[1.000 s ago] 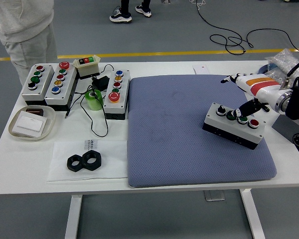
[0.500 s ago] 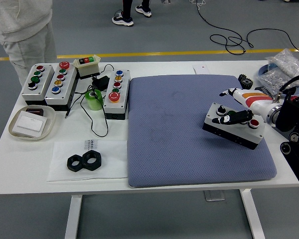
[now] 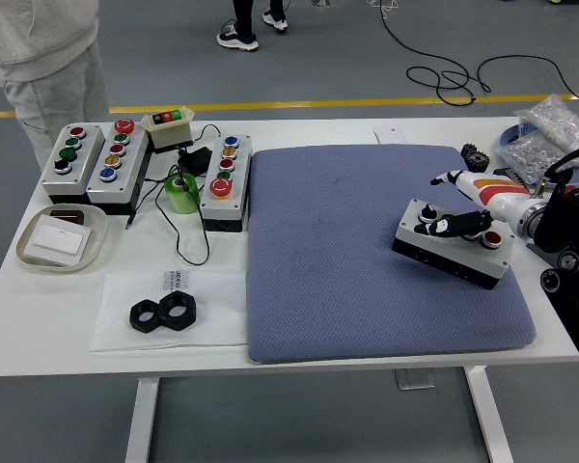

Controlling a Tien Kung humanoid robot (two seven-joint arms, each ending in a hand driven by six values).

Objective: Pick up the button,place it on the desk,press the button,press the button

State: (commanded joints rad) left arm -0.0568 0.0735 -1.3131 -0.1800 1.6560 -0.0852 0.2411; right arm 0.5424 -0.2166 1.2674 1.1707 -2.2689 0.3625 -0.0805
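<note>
head view: pressing down on the button box lying on the blue mat, right hand fingers spread, gripping nothing. sitting at far left, shallow tray holding a white card.

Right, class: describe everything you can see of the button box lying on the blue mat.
The button box is a rectangular case with a pale grey top and black sides, plastic by its look. It lies at an angle on the right part of the blue mat. Its top carries a row of round buttons: a black-and-white one at the left end, a red one at the right. The right robot hand rests its dark fingers over the middle buttons, hiding them.
</note>
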